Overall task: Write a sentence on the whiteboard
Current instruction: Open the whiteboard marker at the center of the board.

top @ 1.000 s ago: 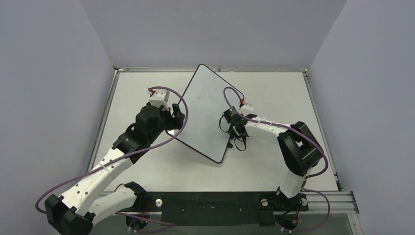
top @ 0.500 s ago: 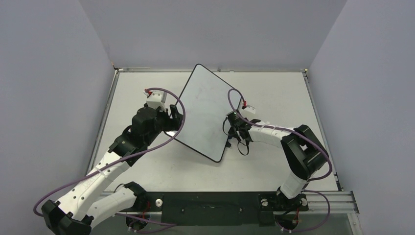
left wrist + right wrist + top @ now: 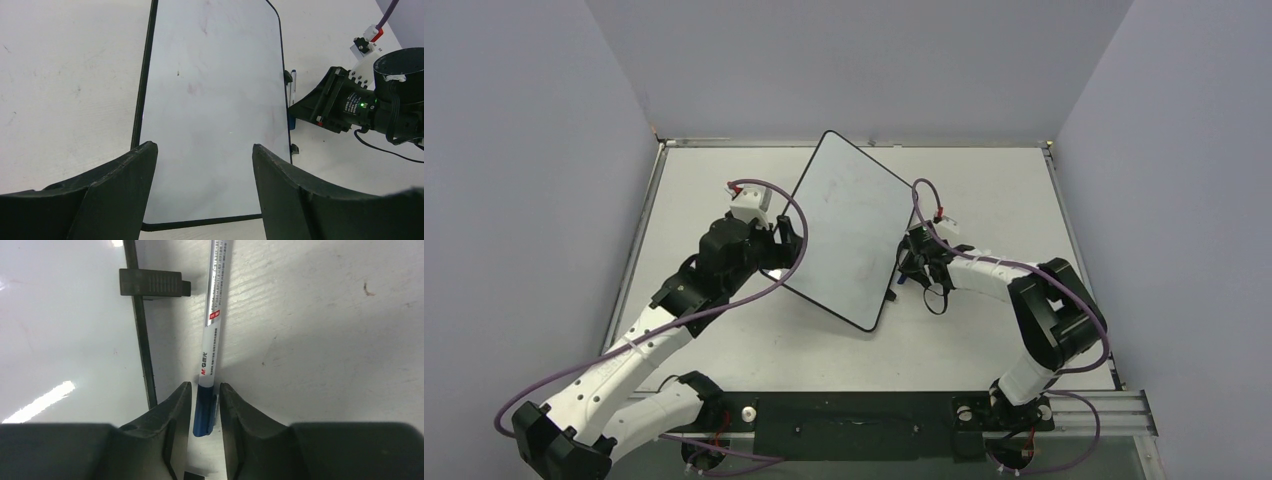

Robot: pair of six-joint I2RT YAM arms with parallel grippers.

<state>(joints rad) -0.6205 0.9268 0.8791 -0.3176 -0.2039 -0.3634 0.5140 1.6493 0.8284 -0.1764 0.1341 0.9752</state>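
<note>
The whiteboard (image 3: pixel 844 225) lies flat and skewed on the table, white with a thin black frame. It carries only faint smudges; no sentence shows on it. A white marker (image 3: pixel 215 305) with a blue cap lies on the table along the board's right edge, and also shows in the left wrist view (image 3: pixel 293 85). My right gripper (image 3: pixel 205 386) is slightly open around the blue cap, low at the table (image 3: pixel 907 272). My left gripper (image 3: pixel 203 146) is open and empty over the board's near-left corner (image 3: pixel 786 243).
Two small black tabs (image 3: pixel 150 282) stick out of the board's right edge beside the marker. Grey walls enclose the table at the left, back and right. The right arm's cable (image 3: pixel 924 195) loops over the board's right side.
My right gripper has barely moved and is just beyond the board's right edge, over the marker. The left gripper shifted slightly and came back.
</note>
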